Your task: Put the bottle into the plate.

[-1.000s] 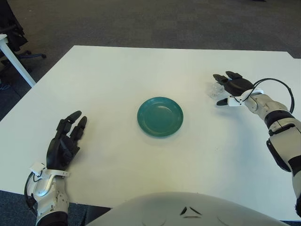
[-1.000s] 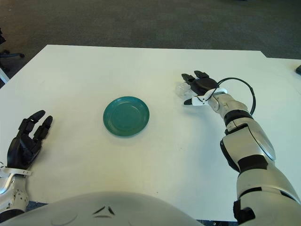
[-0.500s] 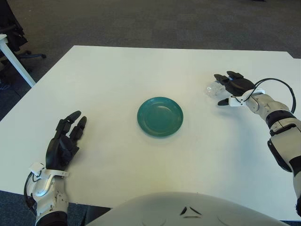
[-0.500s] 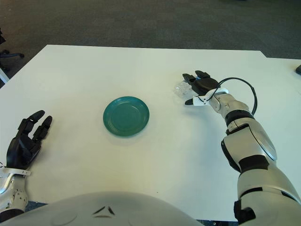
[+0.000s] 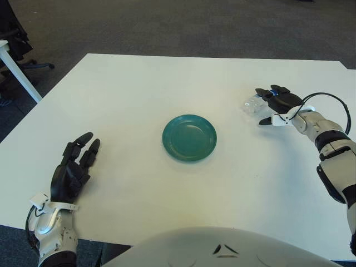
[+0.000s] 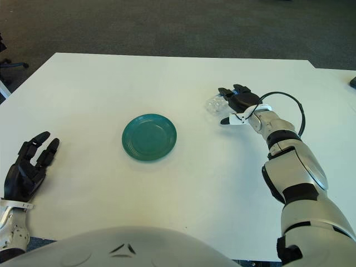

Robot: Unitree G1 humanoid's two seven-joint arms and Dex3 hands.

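A round green plate (image 5: 189, 137) sits in the middle of the white table (image 5: 139, 89). A small clear bottle (image 5: 253, 104) lies on its side at the right of the table. My right hand (image 5: 263, 106) is just right of the bottle, fingers above it and thumb below, spread and not closed on it. The bottle's right end sits between fingers and thumb, partly hidden by them. My left hand (image 5: 75, 167) shows near the table's front left edge, fingers relaxed and holding nothing.
A black cable (image 5: 328, 100) loops over my right wrist. A desk leg (image 5: 19, 72) and a chair base stand on the grey floor at the far left. Bare white table lies between the bottle and the plate.
My right hand has slid slightly to the right, uncovering more of the bottle. My left hand has drifted a little toward the table's front left edge.
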